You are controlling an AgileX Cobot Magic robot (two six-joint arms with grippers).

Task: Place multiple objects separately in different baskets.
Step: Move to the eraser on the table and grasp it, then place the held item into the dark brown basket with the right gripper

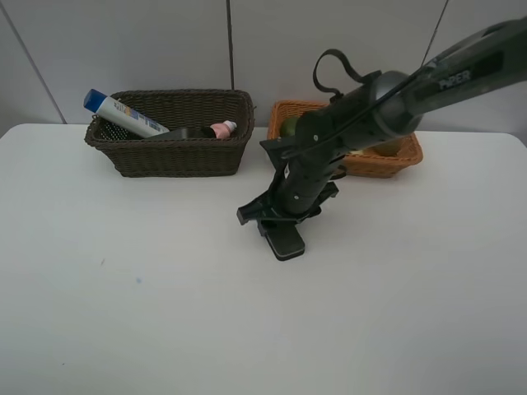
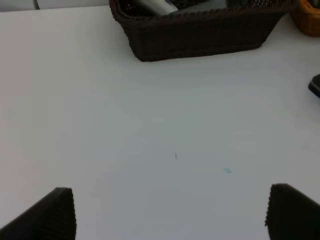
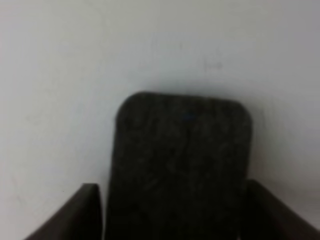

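Observation:
A flat black block [image 1: 290,245] lies on the white table, in front of the gap between the two baskets. My right gripper [image 1: 282,234] reaches down onto it. In the right wrist view the block [image 3: 182,150] fills the space between the fingers [image 3: 87,212], which press against its two long sides. The dark brown basket [image 1: 173,156] holds a blue-capped white bottle [image 1: 123,115], a small pink bottle [image 1: 223,129] and a dark item. Behind the right arm, the orange-tan basket [image 1: 387,160] holds a green fruit [image 1: 289,127]. My left gripper [image 2: 170,215] hangs open above bare table, out of the exterior high view.
The right arm crosses over the orange-tan basket and hides most of its contents. In the left wrist view the dark brown basket [image 2: 200,35] stands ahead, with a corner of the orange-tan basket [image 2: 310,17] beside it. The baskets sit near the table's back edge.

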